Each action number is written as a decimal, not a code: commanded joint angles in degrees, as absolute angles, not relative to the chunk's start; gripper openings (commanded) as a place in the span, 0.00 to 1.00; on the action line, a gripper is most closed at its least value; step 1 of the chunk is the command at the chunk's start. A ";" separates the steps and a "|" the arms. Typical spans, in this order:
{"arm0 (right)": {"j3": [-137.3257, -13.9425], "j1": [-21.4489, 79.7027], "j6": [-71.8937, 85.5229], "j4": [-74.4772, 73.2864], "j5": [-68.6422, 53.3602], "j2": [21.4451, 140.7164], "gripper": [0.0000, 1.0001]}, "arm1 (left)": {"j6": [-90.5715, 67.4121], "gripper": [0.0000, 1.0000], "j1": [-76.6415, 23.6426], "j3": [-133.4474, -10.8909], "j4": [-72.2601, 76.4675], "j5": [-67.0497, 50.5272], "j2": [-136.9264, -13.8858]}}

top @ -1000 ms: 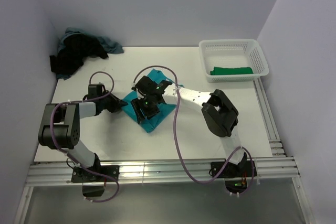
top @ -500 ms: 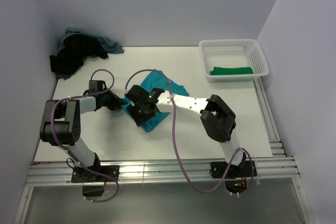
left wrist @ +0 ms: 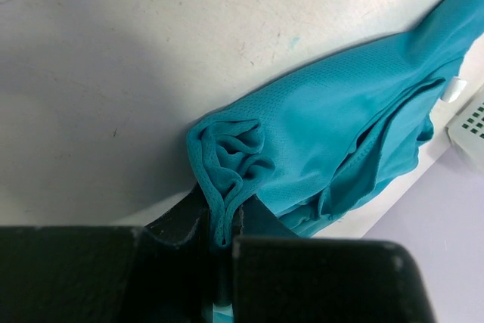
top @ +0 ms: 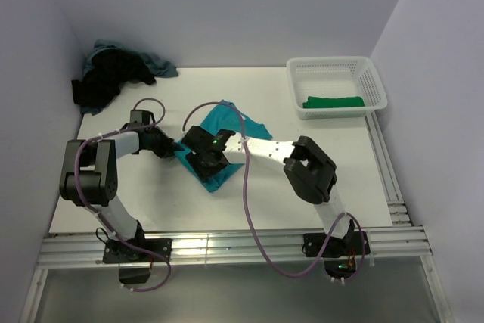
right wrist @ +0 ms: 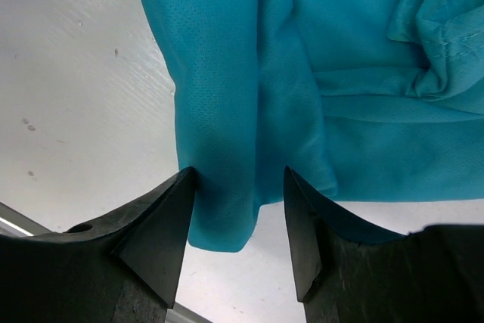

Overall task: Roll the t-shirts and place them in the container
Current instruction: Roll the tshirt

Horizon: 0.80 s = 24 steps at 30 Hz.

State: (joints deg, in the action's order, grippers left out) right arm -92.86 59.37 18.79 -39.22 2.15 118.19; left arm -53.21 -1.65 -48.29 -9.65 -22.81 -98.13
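Teal t-shirt [top: 224, 120] lies mid-table, crumpled and part-folded. Left gripper [left wrist: 221, 225] is pressed together, pinching a bunched corner. Right gripper [right wrist: 238, 194] has its jaws apart, straddling a folded edge.

Risk: the fold slips out of the loose right jaws or the left's small pinch tugs free, so the roll goes lopsided. Purple cable [top: 243, 179] loops over the shirt and could snag.

Dark shirt pile [top: 113, 77] sits far-left and basket [top: 336, 62] with green shirt [top: 333, 101] far-right, both well apart.

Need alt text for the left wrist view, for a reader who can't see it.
The left gripper is shut on a bunched edge of the teal t-shirt at the bottom of the frame. The rest of the shirt lies crumpled on the white table toward the upper right, with a corner of a white basket at the right edge.
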 commanded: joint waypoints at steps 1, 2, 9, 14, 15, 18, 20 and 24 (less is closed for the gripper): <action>-92.11 60.38 18.72 -37.62 1.67 118.03 0.57 | -51.33 0.00 -2.28 -50.36 -17.13 -19.95 -99.58; -92.02 60.47 18.81 -37.62 1.50 118.04 0.54 | -51.33 0.00 -2.29 -50.71 -17.57 -19.69 -99.75; -88.42 60.38 19.95 -34.37 -2.01 116.98 0.11 | -50.63 0.00 -2.90 -53.96 -23.37 -18.28 -101.34; -80.01 58.54 21.44 -25.43 -10.88 113.65 0.00 | -49.40 0.00 -2.90 -57.21 -29.16 -17.58 -102.83; -77.37 57.32 22.32 -22.70 -13.94 112.77 0.00 | -49.13 0.00 -2.90 -58.17 -29.79 -17.40 -103.09; -74.10 55.38 23.38 -19.08 -19.13 111.10 0.00 | -48.78 0.00 -2.90 -59.15 -31.02 -16.88 -103.01; -71.82 53.71 24.08 -16.28 -21.26 110.57 0.00 | -48.43 0.00 -2.90 -59.32 -31.55 -16.61 -102.92; -71.63 52.38 23.65 -16.17 -22.42 109.26 0.37 | -47.55 0.00 -2.99 -60.47 -34.53 -15.65 -103.80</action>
